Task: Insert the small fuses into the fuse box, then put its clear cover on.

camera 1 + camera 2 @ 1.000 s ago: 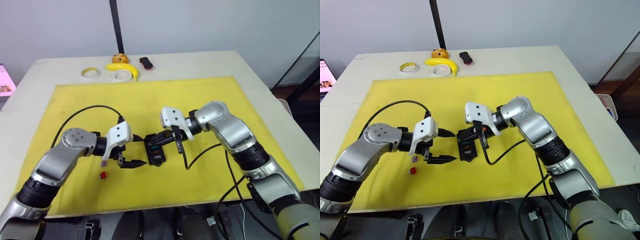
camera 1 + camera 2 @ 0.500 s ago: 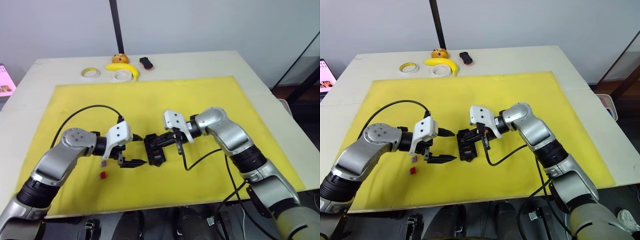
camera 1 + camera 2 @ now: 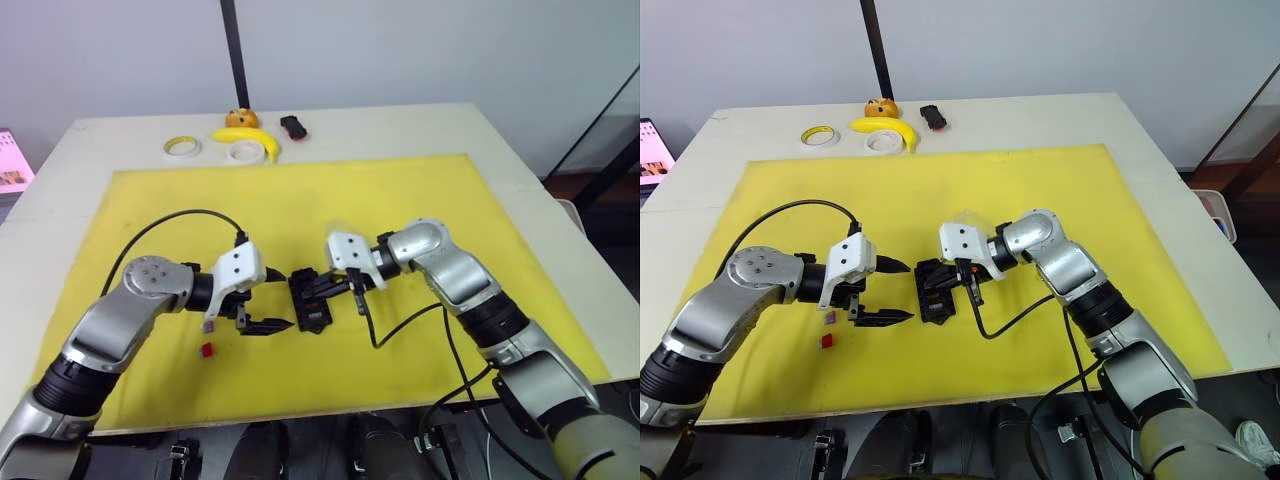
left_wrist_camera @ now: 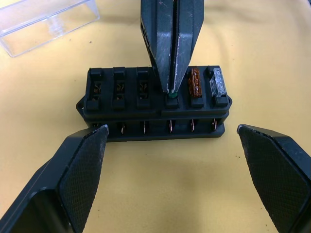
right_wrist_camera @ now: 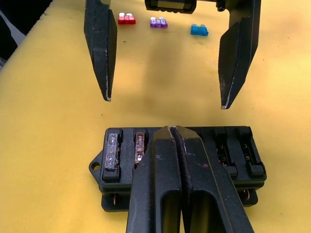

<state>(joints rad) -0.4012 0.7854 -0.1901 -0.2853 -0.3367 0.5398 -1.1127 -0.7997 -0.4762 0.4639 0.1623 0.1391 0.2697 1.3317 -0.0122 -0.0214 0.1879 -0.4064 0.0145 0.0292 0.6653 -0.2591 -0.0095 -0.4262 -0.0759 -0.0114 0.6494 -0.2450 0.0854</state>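
Right gripper is clenched, fingertips pressed together on top of a teal fuse in the fuse box. Judged as a push-down to seat the fuse in its slot; nothing is grasped, the closed tips are used as a pusher.

Left gripper is released, fingers spread wide, parked just beside the box on the robot's left. Box is not touched by it. Likely held there as a standby brace or for the next pick.

Slots: amber fuse and grey fuse are already seated next to the teal one; three slots in that row are seen empty.

Loose fuses are left on the mat behind the left gripper: red fuse, purple fuse, blue fuse. Three still to be inserted.

Clear cover is lying on the mat beside the box, on the side away from the left gripper, not yet fitted.

Surface: yellow mat on a pale table. At the far edge: two tape rolls, a banana, a small black-and-red object. Plain light wall behind, with a black pole standing up.
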